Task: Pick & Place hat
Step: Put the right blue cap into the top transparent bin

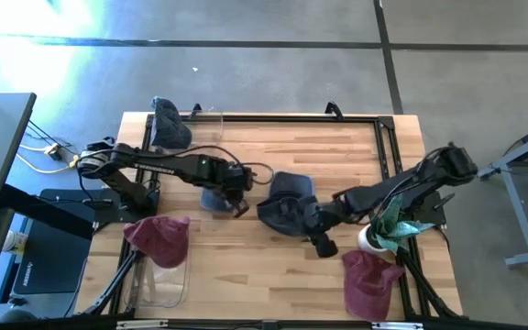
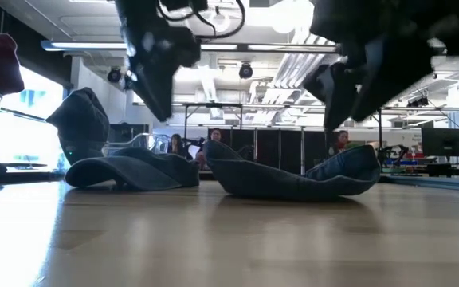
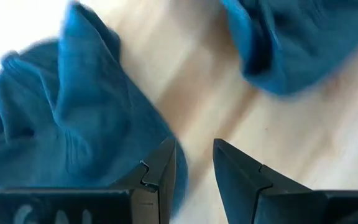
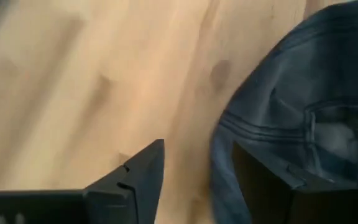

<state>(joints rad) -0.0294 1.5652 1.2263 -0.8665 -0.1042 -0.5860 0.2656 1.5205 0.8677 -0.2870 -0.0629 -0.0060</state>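
Two blue hats lie on the wooden table. The lighter one [image 1: 212,197] [image 3: 61,124] rests crumpled under my left gripper [image 1: 238,203] [image 3: 194,165], which hovers open above its edge with bare wood between the fingers. The darker denim hat [image 1: 282,206] [image 4: 303,118] [image 2: 301,179] lies upside down, its crown on the table. My right gripper [image 1: 312,225] [image 4: 197,171] is open just above its rim, one finger over the wood and one over the denim. In the low view both grippers [image 2: 156,92] [image 2: 347,92] hang clear above the hats.
A maroon hat [image 1: 159,238] sits on a clear container at the near left and another [image 1: 369,280] at the near right. A third blue hat [image 1: 168,124] is at the far left corner. A white pot with a green leafy plant stands beside the right arm.
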